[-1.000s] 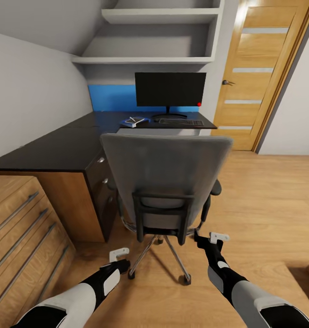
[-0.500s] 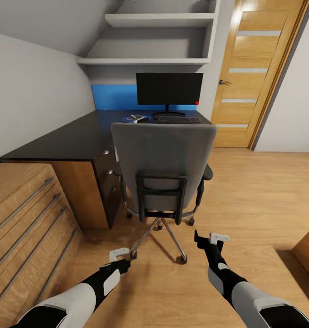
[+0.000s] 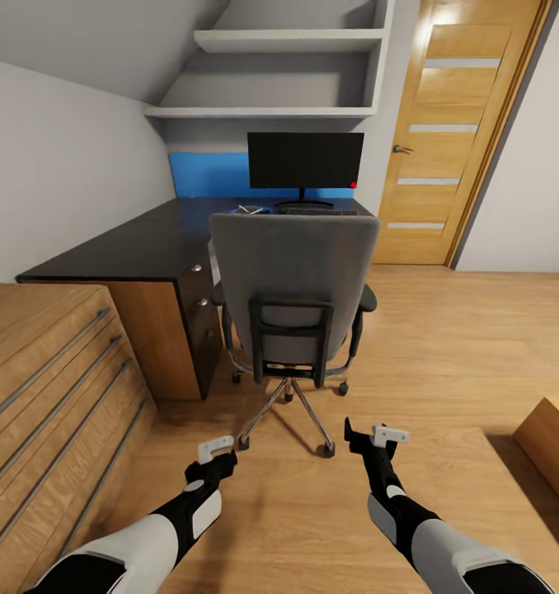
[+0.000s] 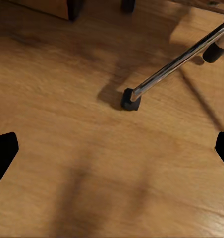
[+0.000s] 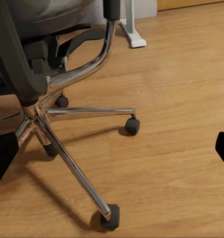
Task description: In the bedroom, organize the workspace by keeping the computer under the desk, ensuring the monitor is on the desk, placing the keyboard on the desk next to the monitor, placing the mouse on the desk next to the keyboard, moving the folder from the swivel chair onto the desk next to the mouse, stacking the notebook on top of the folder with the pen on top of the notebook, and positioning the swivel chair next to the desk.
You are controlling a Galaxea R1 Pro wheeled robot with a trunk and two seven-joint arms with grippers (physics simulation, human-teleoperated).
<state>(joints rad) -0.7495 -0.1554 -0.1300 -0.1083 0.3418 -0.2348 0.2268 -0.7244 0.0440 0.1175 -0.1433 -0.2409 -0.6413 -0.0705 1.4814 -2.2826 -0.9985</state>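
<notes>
Ahead of both spread, empty grippers, left gripper (image 3: 217, 459) and right gripper (image 3: 373, 437), stands the swivel chair (image 3: 292, 285), beside the surface (image 3: 131, 247); it looks bulky yet free-rolling, best pushed at its stiff black back frame

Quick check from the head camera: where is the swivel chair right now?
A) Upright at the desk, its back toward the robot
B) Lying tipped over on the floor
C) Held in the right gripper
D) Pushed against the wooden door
A: the swivel chair stands upright on its castors in front of the desk, backrest facing the camera, with the monitor behind it and both grippers apart from it.
</notes>
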